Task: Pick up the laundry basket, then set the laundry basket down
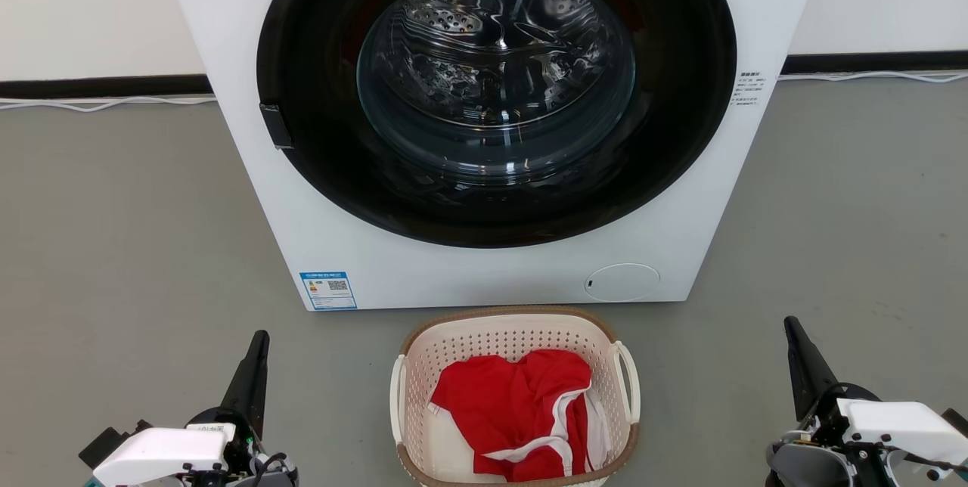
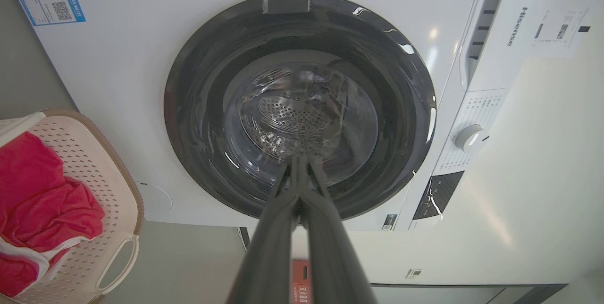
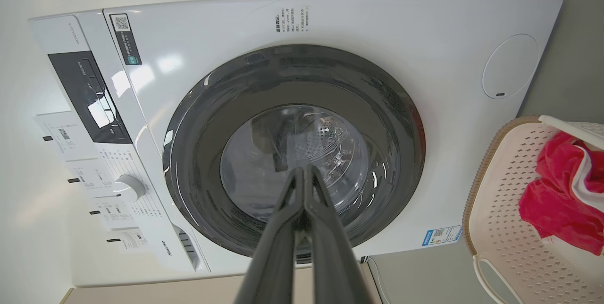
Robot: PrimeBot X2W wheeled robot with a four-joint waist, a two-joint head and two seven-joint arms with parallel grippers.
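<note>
Grey floor (image 1: pixel 113 245) ran up to a pale wall (image 1: pixel 91 3), and a big white washing machine (image 1: pixel 227 33) with a round dark door (image 1: pixel 318 169) stood at 12 o'clock in the head view. Just in front of it, at 6 o'clock, the laundry basket (image 1: pixel 514 337) sat on the floor, with a red and white cloth (image 1: pixel 514 404) lying loose inside. The basket looked light, because it was thin plastic full of little holes and held only that one soft cloth. Its walls looked stiff enough to keep their shape, but smooth, so they could slip out of a squeeze. The best places to take hold seemed to be the two white loops: the left handle (image 1: pixel 395 396) at 9 o'clock on the basket and the right handle (image 1: pixel 629 381) at 3 o'clock. Lifting both at once would likely keep it flat, so the cloth would not tip out. The left gripper (image 1: pixel 259 339) was at 7 o'clock in the head view, well apart from the basket. Its two dark fingers were pressed together, with nothing between them, and they touched nothing. The right gripper (image 1: pixel 792 324) was at 4 o'clock, also well apart from the basket, with its fingers pressed together the same way and nothing in them. Both would need to spread their fingers before they could hook a loop.
</note>
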